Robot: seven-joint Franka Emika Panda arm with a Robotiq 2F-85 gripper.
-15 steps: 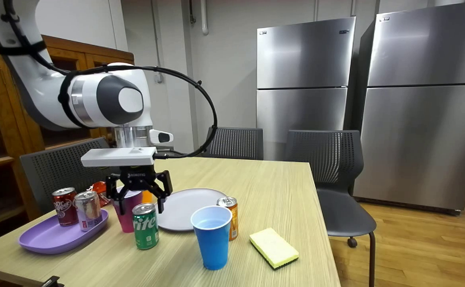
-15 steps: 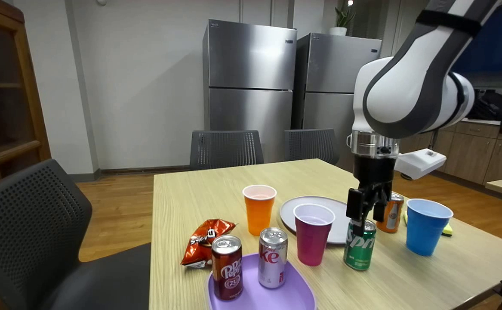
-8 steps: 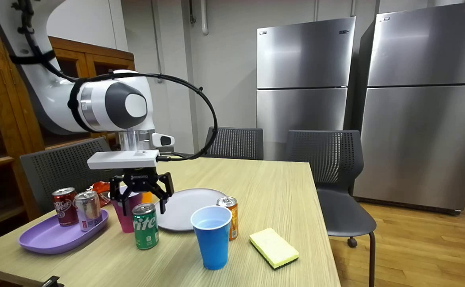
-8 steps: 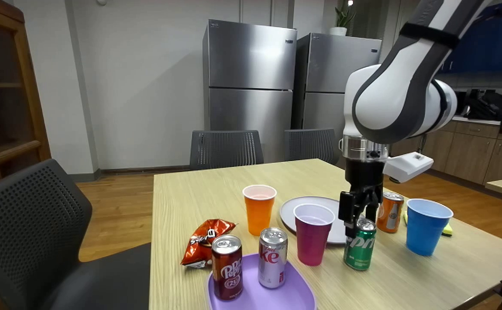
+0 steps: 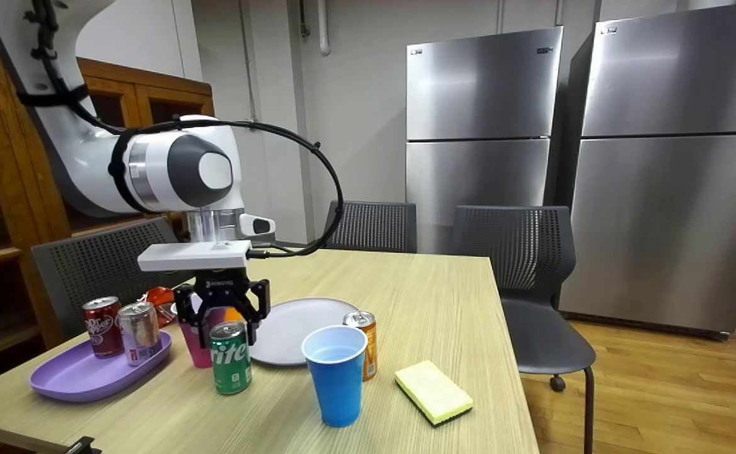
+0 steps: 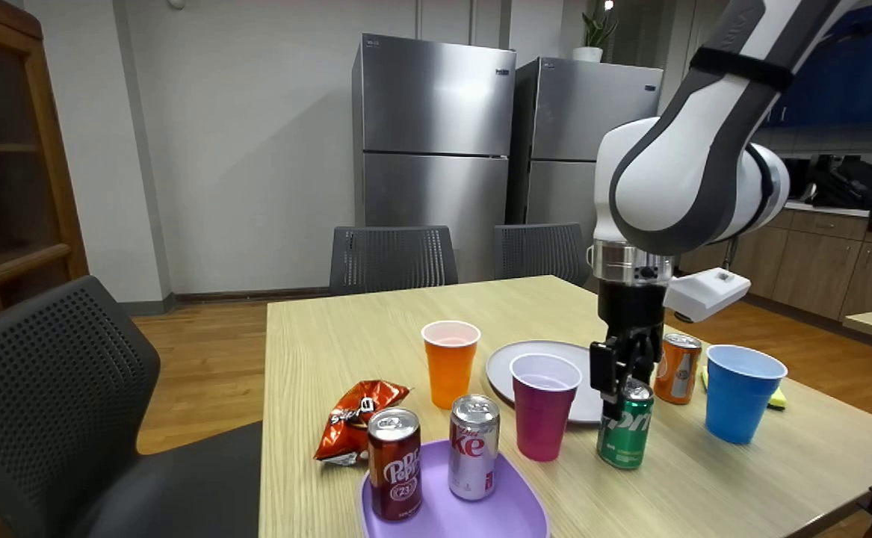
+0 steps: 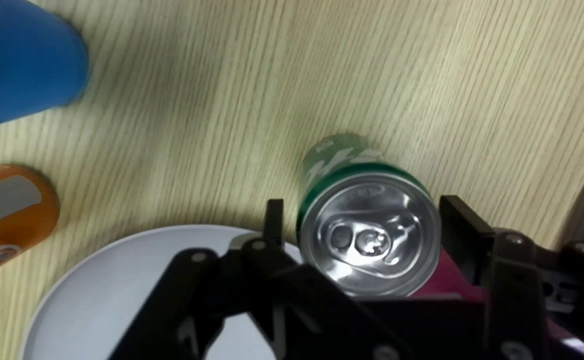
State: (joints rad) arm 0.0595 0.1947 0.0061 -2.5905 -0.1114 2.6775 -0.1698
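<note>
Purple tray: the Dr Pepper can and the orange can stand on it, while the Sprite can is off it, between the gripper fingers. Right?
Not quite: the Diet Coke can, not the orange can, stands with the Dr Pepper can on the purple tray, as an exterior view shows. The Sprite can is indeed off it, between the gripper fingers.

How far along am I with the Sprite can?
Done: the gripper straddles the top of the can. In hand: the grip; in the wrist view a gap shows between one finger and the can, so it is not yet closed. Left: finishing the grip and probably lifting, since the can stands upright on the table.
</note>
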